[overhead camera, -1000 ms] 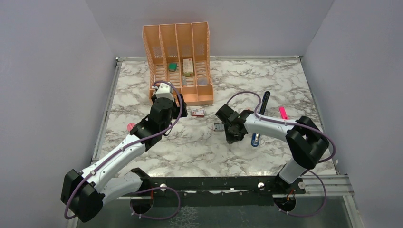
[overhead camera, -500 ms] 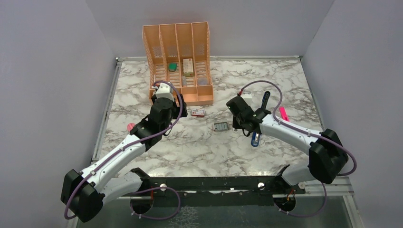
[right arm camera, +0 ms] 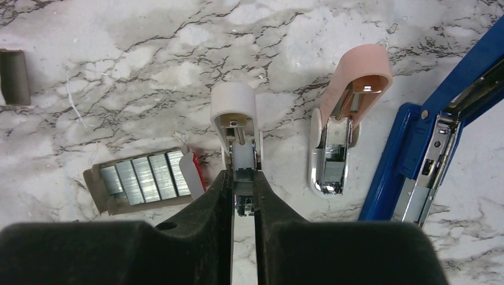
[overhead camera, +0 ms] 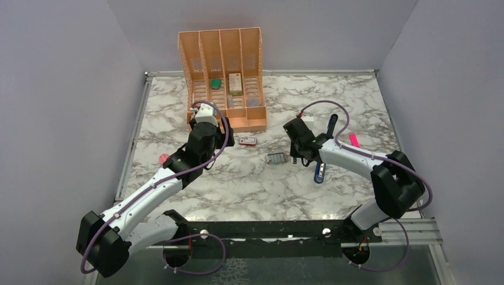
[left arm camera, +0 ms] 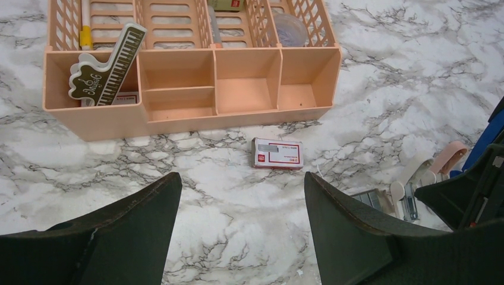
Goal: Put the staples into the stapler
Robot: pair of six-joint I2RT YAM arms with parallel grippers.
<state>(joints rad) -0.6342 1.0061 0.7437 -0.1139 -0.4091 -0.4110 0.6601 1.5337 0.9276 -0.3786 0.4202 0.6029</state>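
Evidently the right gripper pinches what looks like one strip of the staples, light and brittle, best held across flat sides; left gripper gapes.

The staples lie in their tray, left of two mini staplers. The long stapler lies right of them.

white arm links, black joints, looping purple cables, matte black wedge-shaped tool fingers
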